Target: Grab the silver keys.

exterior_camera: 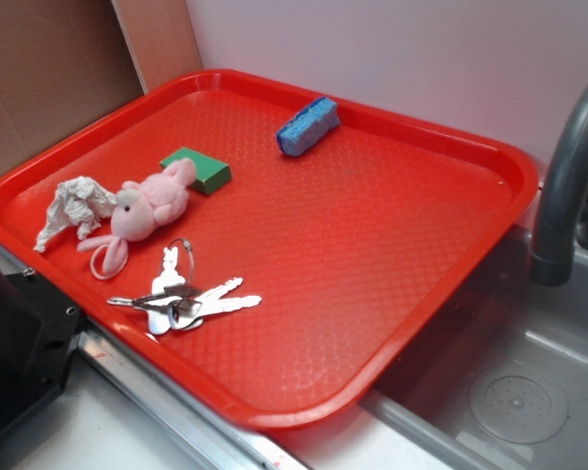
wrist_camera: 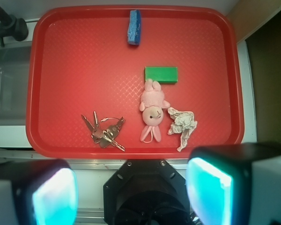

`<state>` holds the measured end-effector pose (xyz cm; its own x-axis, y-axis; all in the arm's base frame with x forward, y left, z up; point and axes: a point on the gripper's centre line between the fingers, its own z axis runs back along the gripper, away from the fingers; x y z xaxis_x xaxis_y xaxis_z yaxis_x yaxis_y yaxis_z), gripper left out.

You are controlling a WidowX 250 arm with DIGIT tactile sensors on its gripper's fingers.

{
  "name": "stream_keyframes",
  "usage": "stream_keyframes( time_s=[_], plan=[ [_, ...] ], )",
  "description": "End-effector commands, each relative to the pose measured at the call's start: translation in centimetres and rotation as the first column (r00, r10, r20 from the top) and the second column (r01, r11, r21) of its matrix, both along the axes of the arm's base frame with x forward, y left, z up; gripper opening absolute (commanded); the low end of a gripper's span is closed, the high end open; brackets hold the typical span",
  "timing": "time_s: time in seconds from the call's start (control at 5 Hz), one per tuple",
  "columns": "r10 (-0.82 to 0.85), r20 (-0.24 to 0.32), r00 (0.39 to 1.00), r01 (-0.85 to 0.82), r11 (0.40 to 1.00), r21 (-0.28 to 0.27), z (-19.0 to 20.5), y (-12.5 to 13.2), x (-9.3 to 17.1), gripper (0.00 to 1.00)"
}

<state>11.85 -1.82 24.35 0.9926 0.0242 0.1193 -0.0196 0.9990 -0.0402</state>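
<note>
Gripper (wrist_camera: 131,194) spread wide and empty, hanging above the near edge of one red tray (wrist_camera: 75,56)

Closest to it on the tray lie the silver keys (wrist_camera: 104,131), one bunch of about four on a thin ring, just left of one pink toy bunny (wrist_camera: 152,109); one crumpled white paper (wrist_camera: 182,124) lies right of the bunny, one green block (wrist_camera: 161,74) touches its feet, one blue sponge (wrist_camera: 134,27) rests by the far rim, and a sink (exterior_camera: 529,392) adjoins the tray
</note>
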Motion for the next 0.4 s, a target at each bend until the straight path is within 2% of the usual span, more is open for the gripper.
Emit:
stream_keyframes(
  time_s=[0.0, 0.2],
  plan=[
    [0.0, 0.0, 1.0, 0.0, 1.0, 0.0, 0.0, 0.0, 0.0, 1.0],
    [-0.247, -0.045, 0.968, 0.247, 0.969, 0.001, -5.0, -1.5, 3.4, 1.0]
  ],
)
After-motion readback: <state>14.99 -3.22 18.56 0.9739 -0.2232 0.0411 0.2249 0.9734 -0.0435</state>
